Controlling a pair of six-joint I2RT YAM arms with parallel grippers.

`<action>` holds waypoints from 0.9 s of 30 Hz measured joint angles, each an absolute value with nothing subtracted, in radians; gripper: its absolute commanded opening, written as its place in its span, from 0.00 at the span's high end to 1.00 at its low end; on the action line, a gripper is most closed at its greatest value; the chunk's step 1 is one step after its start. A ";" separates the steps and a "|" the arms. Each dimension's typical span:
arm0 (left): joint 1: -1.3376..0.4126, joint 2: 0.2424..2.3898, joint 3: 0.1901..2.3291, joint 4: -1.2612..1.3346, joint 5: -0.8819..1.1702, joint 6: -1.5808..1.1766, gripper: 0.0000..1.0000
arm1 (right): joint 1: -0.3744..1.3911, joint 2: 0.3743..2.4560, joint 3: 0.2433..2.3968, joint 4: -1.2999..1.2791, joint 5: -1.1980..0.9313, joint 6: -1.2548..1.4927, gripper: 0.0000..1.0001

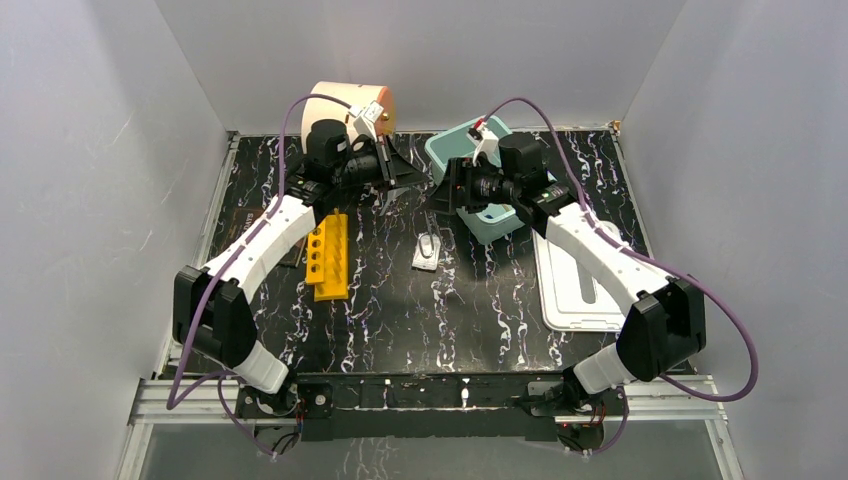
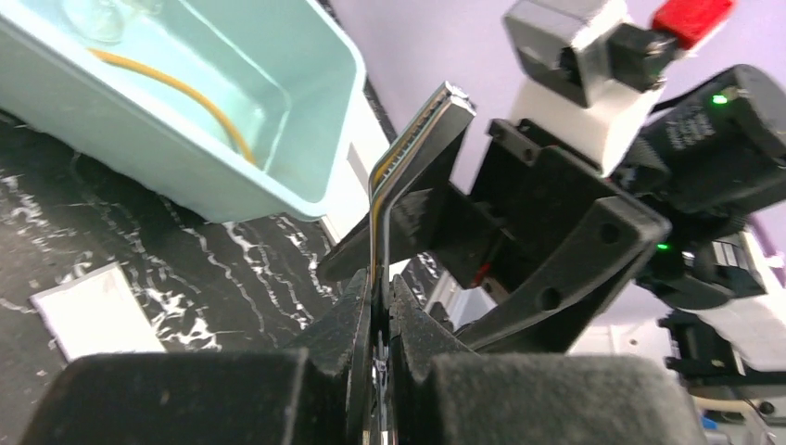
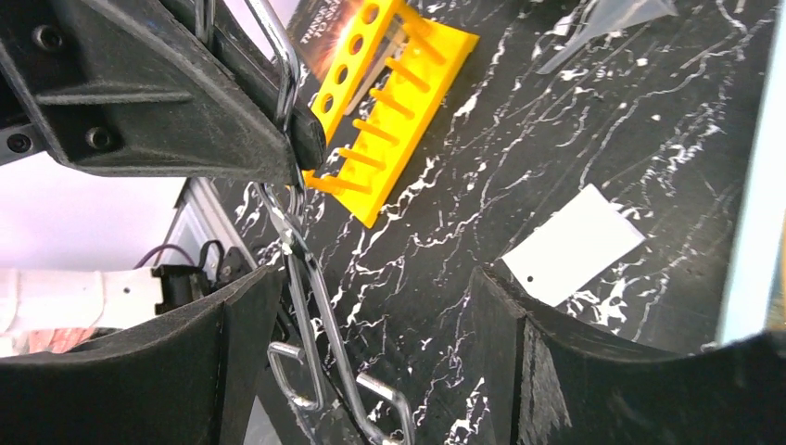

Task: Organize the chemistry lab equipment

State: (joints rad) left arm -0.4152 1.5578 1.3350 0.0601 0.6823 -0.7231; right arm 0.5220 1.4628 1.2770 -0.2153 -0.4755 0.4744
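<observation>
The left hand (image 2: pixel 377 320) is shut tight, with its two pads pinching a metal wire tool (image 2: pixel 415 153). The tool is thin and pokes up and out past the fingers. It looks to be held up off the counter (image 3: pixel 445 315), between the two hands.

The right hand (image 3: pixel 375 278) is wide open and holds nothing. The far end of the wire tool, the part with the little loops, hangs between its fingers, close to one of them.

I think the tool is light and stiff, and a bit springy. It is smooth metal, so it could slip or turn in a pinch. A good place to hold it is probably the middle, where the two wires run side by side, not the thin loops at the end.

Just past the hands sits a teal bin (image 2: pixel 306 181) with a tan rubber loop (image 2: pixel 176 85) inside it. The yellow rack (image 3: pixel 399 93) and a white card (image 3: pixel 575 243) lie on the counter below.
</observation>
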 measured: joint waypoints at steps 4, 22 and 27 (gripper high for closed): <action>-0.415 1.559 1.335 0.123 0.739 -0.772 1.00 | 0.524 1.463 1.260 -0.172 -0.536 0.481 0.23; -0.411 1.566 1.319 0.202 0.789 -0.879 0.82 | 0.548 1.473 1.227 -0.009 -0.667 0.595 1.00; -0.405 1.566 1.319 0.185 0.789 -0.887 0.52 | 0.551 1.473 1.226 -0.009 -0.635 0.593 1.00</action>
State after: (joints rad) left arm -0.4049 1.5658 1.3190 0.1852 0.7891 -0.8871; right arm 0.5507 1.4734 1.2263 -0.0086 -0.6346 0.5930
